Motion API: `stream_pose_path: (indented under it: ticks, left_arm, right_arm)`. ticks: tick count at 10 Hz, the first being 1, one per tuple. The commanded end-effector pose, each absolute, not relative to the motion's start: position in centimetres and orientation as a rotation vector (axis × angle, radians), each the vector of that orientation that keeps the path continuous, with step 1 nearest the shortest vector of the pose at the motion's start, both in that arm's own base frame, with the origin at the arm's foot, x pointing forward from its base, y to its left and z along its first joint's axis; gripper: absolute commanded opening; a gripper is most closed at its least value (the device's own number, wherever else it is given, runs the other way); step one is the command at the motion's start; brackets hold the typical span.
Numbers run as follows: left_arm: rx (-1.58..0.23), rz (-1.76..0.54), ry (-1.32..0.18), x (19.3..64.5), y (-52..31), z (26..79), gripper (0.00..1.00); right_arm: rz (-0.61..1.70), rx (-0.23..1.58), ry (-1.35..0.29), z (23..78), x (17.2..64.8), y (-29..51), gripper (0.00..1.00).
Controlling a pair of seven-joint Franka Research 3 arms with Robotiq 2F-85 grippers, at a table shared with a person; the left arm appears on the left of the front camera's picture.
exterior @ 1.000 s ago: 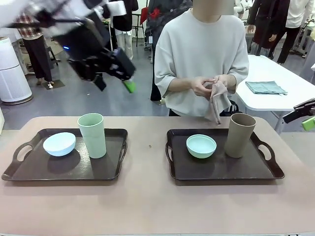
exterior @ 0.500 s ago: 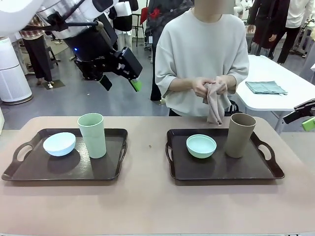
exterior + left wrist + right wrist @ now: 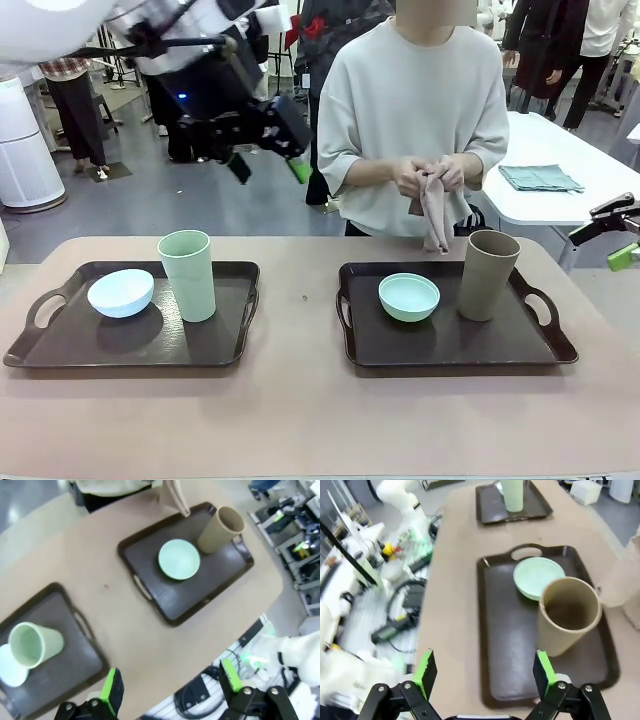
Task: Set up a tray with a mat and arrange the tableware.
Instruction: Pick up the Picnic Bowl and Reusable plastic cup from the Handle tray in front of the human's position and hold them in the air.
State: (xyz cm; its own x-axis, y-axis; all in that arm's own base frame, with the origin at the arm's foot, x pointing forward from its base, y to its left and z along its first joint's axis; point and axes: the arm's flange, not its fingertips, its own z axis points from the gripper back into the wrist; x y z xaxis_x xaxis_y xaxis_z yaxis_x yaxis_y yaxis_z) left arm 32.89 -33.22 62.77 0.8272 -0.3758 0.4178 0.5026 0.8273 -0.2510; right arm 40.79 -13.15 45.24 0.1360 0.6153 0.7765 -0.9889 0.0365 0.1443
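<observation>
Mat [image 3: 436,205]: hangs with its long axis vertical from the person's hands [image 3: 432,175], over right tray's [image 3: 450,345] far rim, just beside tan cup [image 3: 487,275].
Left gripper [image 3: 270,168]: spread, empty, high; mat lies to its right at like height, open air between.
Right gripper [image 3: 620,235]: spread, empty, past table's [image 3: 300,420] far right corner.

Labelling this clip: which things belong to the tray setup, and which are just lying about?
Job: left dark brown tray, right dark brown tray, pale blue bowl, pale green cup, mint green bowl, brown-tan cup, beige cloth in person's hands.
Lying about: folded teal cloth on white table.
</observation>
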Motion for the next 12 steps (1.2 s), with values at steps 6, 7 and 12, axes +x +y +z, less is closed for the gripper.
stream_pose_path:
  ticks: [6, 7, 12]
  left_arm:
    - [-0.184, -0.352, -0.399, 37.4, -43.3, 56.7, 1.00]
    - [-0.128, -0.359, -0.454, 37.6, -44.5, 55.4, 1.00]
    - [-0.119, -0.452, -0.488, 36.9, -44.3, 53.6, 1.00]
  right_arm:
    - [1.634, 0.669, -0.747, 38.1, 44.4, -11.8, 1.00]
    - [1.634, 0.676, -0.728, 37.7, 44.5, -10.7, 1.00]
    - [1.648, 0.715, -0.705, 37.4, 44.7, -10.0, 1.00]
